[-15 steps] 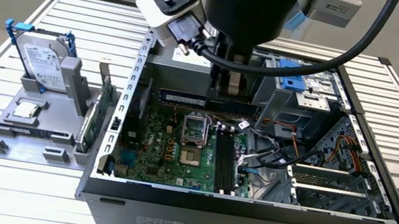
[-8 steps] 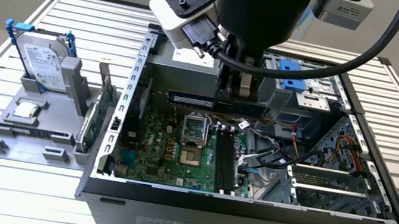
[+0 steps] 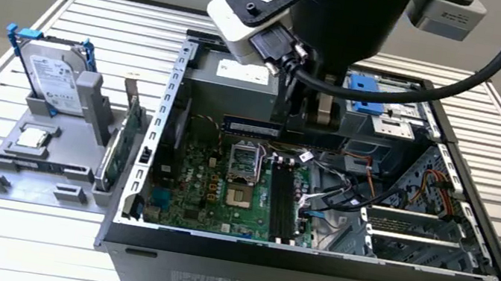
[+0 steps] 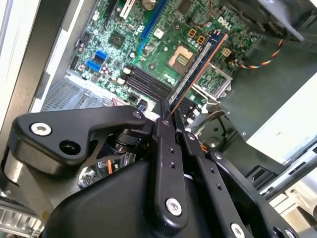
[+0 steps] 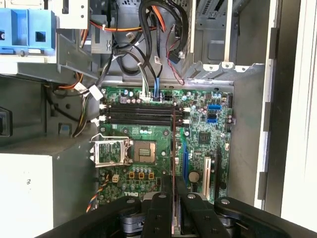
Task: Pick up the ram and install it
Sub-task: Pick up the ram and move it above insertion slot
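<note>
**Dark-blue ram [image 3: 252,127] held crosswise to its slots**

On the exterior view's left, a silver hard drive [image 3: 52,75] stands in its grey holder, well apart from the work. Inside the open case [image 3: 140,168] the ram hangs above the motherboard [image 3: 212,195], with its long axis running left to right. The long black slots [image 3: 283,198], lower down, run across that line. The gripper [image 3: 318,128] is closed narrow, pinching the ram's flat faces near its middle.

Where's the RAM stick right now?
In the exterior view the ram is held in the jaws of the gripper, inside the open case above the motherboard near its CPU socket.
</note>
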